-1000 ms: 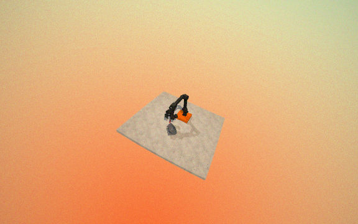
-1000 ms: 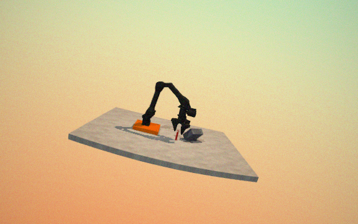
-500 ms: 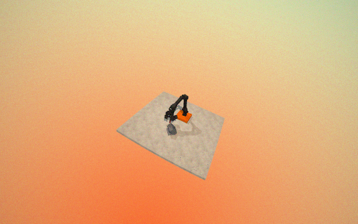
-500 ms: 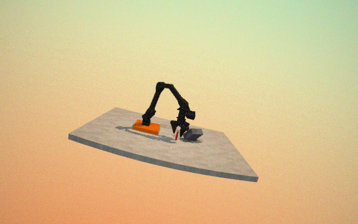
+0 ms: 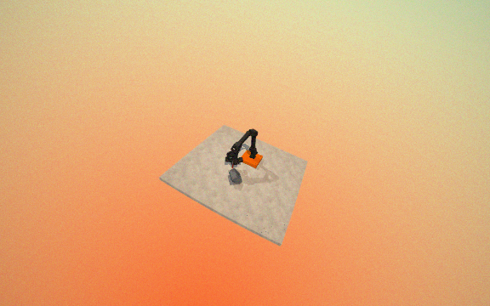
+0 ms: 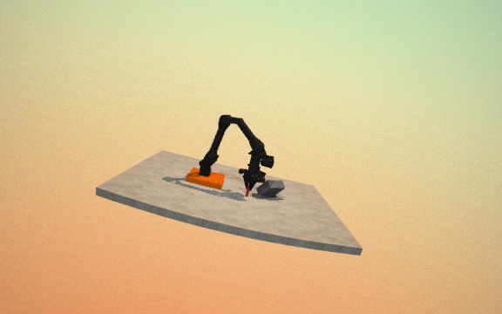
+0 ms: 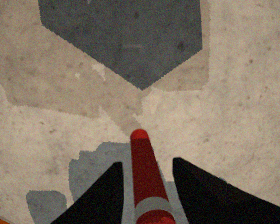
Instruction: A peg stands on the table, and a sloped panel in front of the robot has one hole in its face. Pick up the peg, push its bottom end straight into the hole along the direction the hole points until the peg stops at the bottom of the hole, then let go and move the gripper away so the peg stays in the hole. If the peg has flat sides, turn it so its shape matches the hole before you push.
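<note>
A round red peg (image 7: 147,175) (image 6: 247,192) (image 5: 232,166) with a pale grey band near its top stands on the table. My gripper (image 7: 147,167) (image 6: 248,187) is low over the peg, pointing down. Its black fingers stand one on each side of the peg, partly closed. In the wrist view narrow gaps show between both fingers and the peg, so it is open. The sloped grey panel (image 6: 271,188) (image 5: 235,176) stands close beside the peg and gripper. Its hole cannot be made out in any view. In the wrist view a dark grey shape lies beyond the peg; panel or shadow, I cannot tell.
The orange base block (image 5: 252,159) (image 6: 205,178) of the arm is on the side away from the panel. All stand on a pale stone-like table (image 5: 211,187) (image 6: 181,205). Shadows of the arm and panel fall across it.
</note>
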You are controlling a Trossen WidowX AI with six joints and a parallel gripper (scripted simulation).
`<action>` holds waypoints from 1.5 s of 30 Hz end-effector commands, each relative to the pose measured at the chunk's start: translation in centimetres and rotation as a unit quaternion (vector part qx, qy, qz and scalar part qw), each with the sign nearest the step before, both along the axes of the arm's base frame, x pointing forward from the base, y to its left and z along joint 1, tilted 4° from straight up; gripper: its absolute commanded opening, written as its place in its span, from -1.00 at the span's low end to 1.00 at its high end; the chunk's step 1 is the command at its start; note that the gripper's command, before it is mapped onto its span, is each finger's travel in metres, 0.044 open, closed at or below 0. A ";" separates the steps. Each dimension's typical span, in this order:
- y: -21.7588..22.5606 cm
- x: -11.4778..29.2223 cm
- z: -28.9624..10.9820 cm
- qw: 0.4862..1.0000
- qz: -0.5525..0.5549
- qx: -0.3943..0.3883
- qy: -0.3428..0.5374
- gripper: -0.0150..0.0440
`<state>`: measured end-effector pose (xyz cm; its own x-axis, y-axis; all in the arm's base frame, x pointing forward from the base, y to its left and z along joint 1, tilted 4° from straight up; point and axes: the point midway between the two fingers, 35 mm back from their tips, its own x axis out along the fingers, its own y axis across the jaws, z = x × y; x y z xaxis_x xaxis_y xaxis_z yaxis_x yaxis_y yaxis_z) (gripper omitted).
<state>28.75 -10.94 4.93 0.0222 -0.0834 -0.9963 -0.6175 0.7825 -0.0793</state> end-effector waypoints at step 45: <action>1.1 0.5 7.9 1.000 0.010 -0.014 0.006 -0.49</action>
<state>29.12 -10.08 12.85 0.0159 -0.0974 -0.9951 -0.6319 0.7704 -0.0855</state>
